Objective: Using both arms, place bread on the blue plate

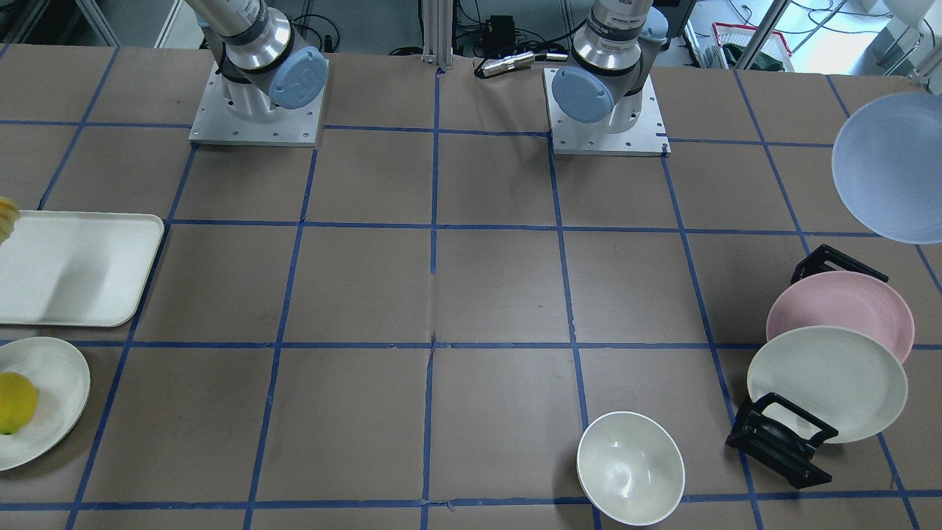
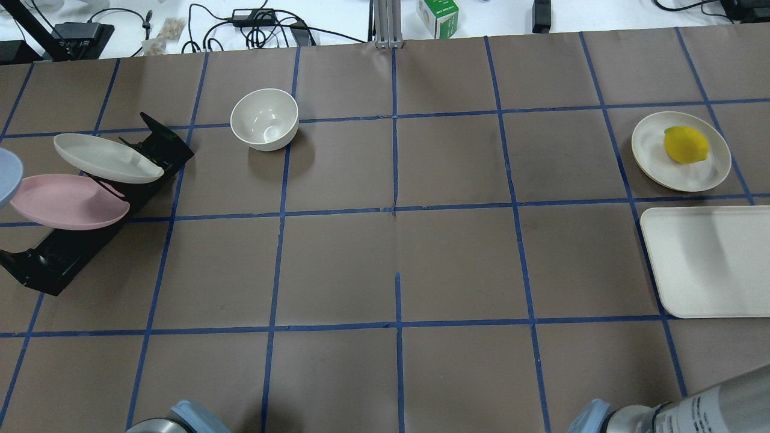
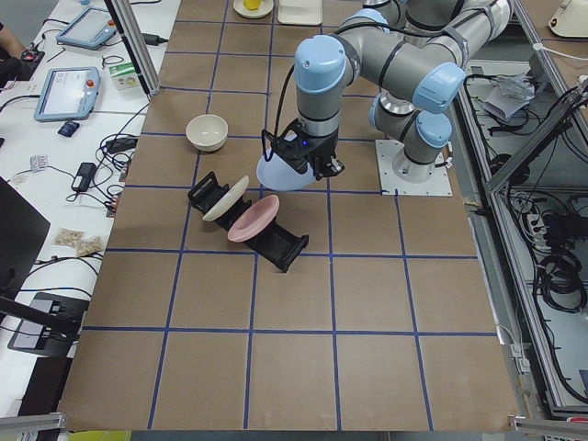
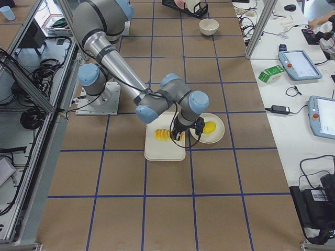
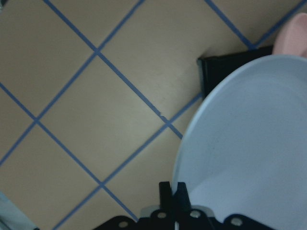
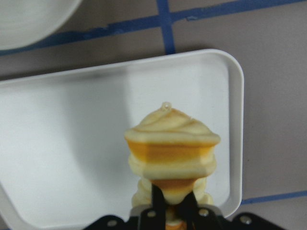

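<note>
My left gripper (image 5: 173,191) is shut on the rim of the blue plate (image 5: 249,143) and holds it tilted in the air, beside the black rack. The plate also shows in the front view (image 1: 894,169), at the overhead view's left edge (image 2: 7,174) and in the left view (image 3: 287,175). My right gripper (image 6: 172,201) is tightening on one end of the bread (image 6: 170,148), an orange and pale yellow striped loaf. It holds the bread above the white tray (image 6: 72,143). The bread also shows in the right view (image 4: 165,135) and at the front view's left edge (image 1: 6,213).
A pink plate (image 1: 839,305) and an off-white plate (image 1: 828,383) lean in the black rack (image 1: 780,442). A white bowl (image 1: 631,467) stands near the operators' edge. A yellow lemon (image 1: 15,401) lies on a white plate (image 1: 55,390) beside the tray (image 1: 73,265).
</note>
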You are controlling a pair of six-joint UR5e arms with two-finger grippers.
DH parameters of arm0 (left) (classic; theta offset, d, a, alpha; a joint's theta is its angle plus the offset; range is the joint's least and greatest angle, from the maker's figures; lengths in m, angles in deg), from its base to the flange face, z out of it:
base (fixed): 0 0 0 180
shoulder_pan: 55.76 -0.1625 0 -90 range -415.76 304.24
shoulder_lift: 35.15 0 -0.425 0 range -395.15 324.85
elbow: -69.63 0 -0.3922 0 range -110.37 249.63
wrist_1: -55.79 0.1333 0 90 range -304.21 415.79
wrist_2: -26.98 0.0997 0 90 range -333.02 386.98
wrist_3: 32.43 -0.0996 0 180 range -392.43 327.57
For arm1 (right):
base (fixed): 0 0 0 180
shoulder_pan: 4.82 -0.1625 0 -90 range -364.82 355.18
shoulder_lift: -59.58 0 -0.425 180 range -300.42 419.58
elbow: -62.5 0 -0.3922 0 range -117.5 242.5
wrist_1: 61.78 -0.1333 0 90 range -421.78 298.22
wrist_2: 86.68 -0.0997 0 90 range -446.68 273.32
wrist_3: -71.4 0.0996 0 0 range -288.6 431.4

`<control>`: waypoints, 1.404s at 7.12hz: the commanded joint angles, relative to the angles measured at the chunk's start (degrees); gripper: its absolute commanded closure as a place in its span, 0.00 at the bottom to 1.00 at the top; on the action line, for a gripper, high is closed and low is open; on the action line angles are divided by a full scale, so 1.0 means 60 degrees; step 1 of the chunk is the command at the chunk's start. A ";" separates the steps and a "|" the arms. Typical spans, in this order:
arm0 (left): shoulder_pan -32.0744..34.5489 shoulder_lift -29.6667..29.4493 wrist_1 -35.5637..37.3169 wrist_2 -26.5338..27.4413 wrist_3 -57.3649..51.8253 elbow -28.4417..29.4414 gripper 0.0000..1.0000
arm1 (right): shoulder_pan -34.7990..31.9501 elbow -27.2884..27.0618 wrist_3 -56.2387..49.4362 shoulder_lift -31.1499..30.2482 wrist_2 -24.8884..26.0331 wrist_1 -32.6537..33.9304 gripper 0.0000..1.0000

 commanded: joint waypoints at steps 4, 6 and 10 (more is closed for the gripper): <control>0.5271 -0.0080 0.4259 -0.2276 0.4752 -0.3352 1.00 | -0.3132 -0.0021 0.3051 -0.1937 -0.0879 -0.1837 1.00; 0.6988 -0.0751 0.8318 -0.2687 0.6908 -0.5418 1.00 | -0.3368 -0.0006 0.3051 -0.1996 -0.0997 -0.2275 1.00; 0.9176 -0.2435 1.1042 -0.2555 0.8176 -0.5838 1.00 | -0.4037 -0.0021 0.4025 -0.2157 -0.1905 -0.2263 1.00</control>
